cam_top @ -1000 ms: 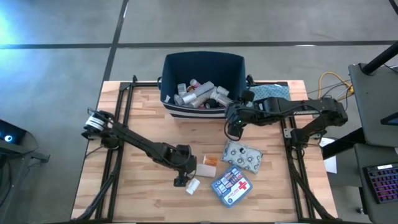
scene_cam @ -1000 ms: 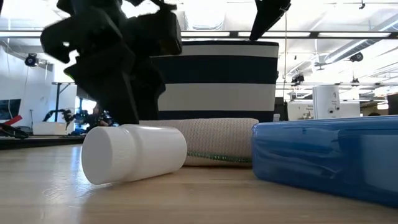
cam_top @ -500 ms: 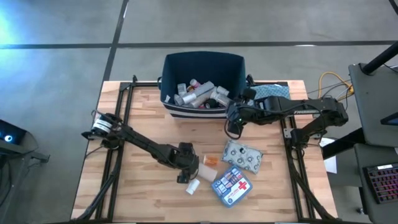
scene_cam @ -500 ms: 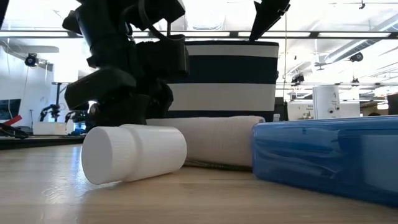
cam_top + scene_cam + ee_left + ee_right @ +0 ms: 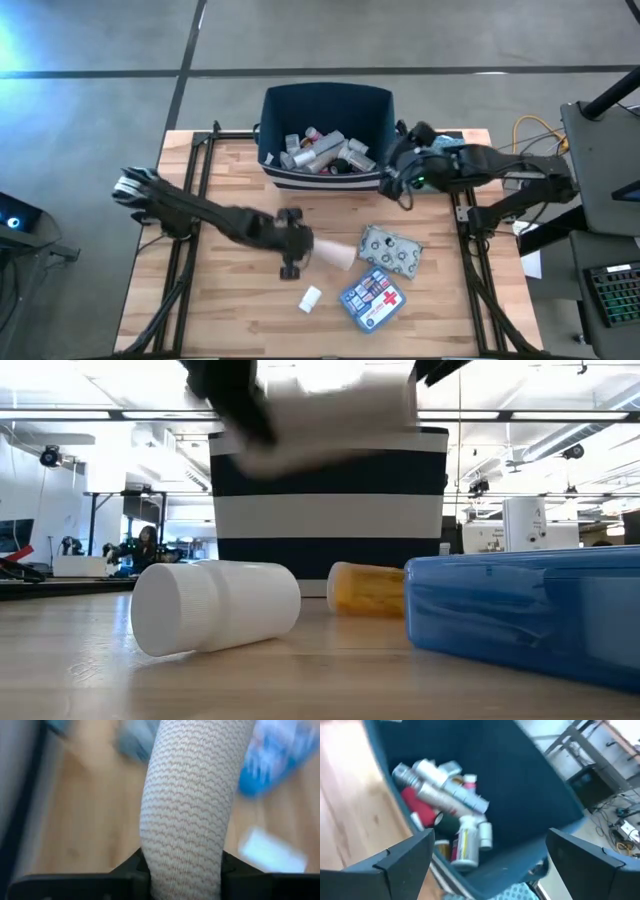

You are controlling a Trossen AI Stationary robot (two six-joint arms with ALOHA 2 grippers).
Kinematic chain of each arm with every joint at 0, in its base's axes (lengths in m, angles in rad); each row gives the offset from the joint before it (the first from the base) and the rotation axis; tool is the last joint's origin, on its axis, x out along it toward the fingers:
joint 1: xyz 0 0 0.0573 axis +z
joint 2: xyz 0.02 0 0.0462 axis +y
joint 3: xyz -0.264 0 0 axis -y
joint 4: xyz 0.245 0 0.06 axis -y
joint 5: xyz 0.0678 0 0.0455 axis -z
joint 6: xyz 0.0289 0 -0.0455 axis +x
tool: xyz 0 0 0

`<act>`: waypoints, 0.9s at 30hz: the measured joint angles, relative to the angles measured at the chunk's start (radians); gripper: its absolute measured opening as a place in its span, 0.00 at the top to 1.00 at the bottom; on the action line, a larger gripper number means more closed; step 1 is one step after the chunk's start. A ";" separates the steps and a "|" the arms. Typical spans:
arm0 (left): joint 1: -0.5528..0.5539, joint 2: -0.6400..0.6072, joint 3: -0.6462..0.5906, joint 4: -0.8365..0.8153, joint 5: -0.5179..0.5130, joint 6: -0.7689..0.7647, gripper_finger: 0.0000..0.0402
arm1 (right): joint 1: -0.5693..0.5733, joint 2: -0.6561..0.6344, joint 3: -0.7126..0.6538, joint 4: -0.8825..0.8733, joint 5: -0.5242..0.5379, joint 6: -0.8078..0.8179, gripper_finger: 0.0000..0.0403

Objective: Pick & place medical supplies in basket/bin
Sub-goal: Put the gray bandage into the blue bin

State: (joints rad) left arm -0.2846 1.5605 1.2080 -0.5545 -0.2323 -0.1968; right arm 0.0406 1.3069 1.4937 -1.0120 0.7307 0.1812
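My left gripper [image 5: 296,252] is above the middle of the table, shut on a beige bandage roll [image 5: 337,256], which hangs blurred in the air in the low view [image 5: 335,405]. Below it on the wood lie a white pill bottle [image 5: 215,606] on its side, an orange vial [image 5: 366,588] and the blue first-aid pouch [image 5: 372,295]. A grey patterned pouch [image 5: 392,250] lies to the right of the roll. My right gripper [image 5: 400,186] is open beside the right corner of the navy bin [image 5: 325,105], which holds several supplies [image 5: 447,802]. My left gripper pinches the bandage roll near one end [image 5: 182,862] between its two fingers [image 5: 136,867], which lie across the roll. It comes slanting down from the table's left. The rest of the roll sticks out past the fingertips. The roll is lifted clear of the table.
The bin's striped wall [image 5: 330,510] stands behind the loose items at the table's far edge. A blue-grey patterned cloth [image 5: 440,147] lies right of the bin. Black frame rails [image 5: 190,200] run along both table sides. Bare wood [image 5: 220,310] lies at the near left.
My left gripper has shut on the bandage roll and risen with it. The roll is lifted clear of the table, and the orange vial behind it now shows. My right gripper has drawn back toward the table's right edge and risen beside the bin's corner.
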 joint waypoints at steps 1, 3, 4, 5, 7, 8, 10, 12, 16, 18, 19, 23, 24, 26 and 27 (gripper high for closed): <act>0.010 -0.034 0.033 -0.022 -0.025 -0.007 0.83 | 0.000 -0.017 0.000 0.006 0.010 0.008 0.08; 0.033 -0.093 0.103 -0.058 -0.097 -0.018 0.83 | 0.000 -0.051 0.000 0.015 0.037 0.032 0.08; 0.049 -0.121 0.136 -0.064 -0.145 -0.021 0.83 | 0.000 -0.070 0.000 0.015 0.050 0.047 0.08; 0.068 -0.142 0.167 -0.063 -0.195 -0.022 0.82 | 0.000 -0.088 0.000 0.021 0.062 0.061 0.08; 0.128 -0.169 0.226 -0.059 -0.279 0.010 0.79 | 0.000 -0.121 0.000 0.034 0.083 0.090 0.08; 0.170 -0.173 0.250 -0.057 -0.303 0.043 0.78 | 0.000 -0.136 0.000 0.038 0.087 0.103 0.08; 0.278 -0.171 0.287 -0.058 -0.309 0.101 0.77 | 0.000 -0.159 0.000 0.057 0.087 0.108 0.08; 0.407 -0.146 0.310 -0.061 -0.307 0.110 0.77 | 0.000 -0.172 0.000 0.072 0.086 0.112 0.08; 0.629 -0.071 0.315 -0.061 -0.249 0.111 0.74 | 0.000 -0.177 0.000 0.070 0.084 0.145 0.08; 0.683 -0.037 0.315 -0.106 -0.210 0.111 0.70 | 0.002 -0.170 0.000 0.064 0.078 0.162 0.08; 0.693 -0.022 0.315 -0.130 -0.195 0.111 0.67 | 0.002 -0.166 0.000 0.057 0.058 0.165 0.08; 0.683 -0.012 0.315 -0.207 -0.187 0.111 0.53 | 0.002 -0.143 -0.026 0.046 -0.076 0.179 0.08; 0.674 -0.023 0.315 -0.213 -0.192 0.110 0.49 | 0.002 -0.137 -0.037 0.042 -0.123 0.178 0.08; 0.648 -0.060 0.315 -0.236 -0.228 0.110 0.42 | 0.003 -0.125 -0.054 0.040 -0.210 0.179 0.08; 0.634 -0.083 0.315 -0.243 -0.242 0.110 0.39 | 0.003 -0.119 -0.064 0.037 -0.251 0.179 0.08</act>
State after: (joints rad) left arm 0.3492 1.4773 1.5230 -0.7974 -0.4739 -0.0870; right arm 0.0433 1.1881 1.4298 -0.9749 0.4794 0.3603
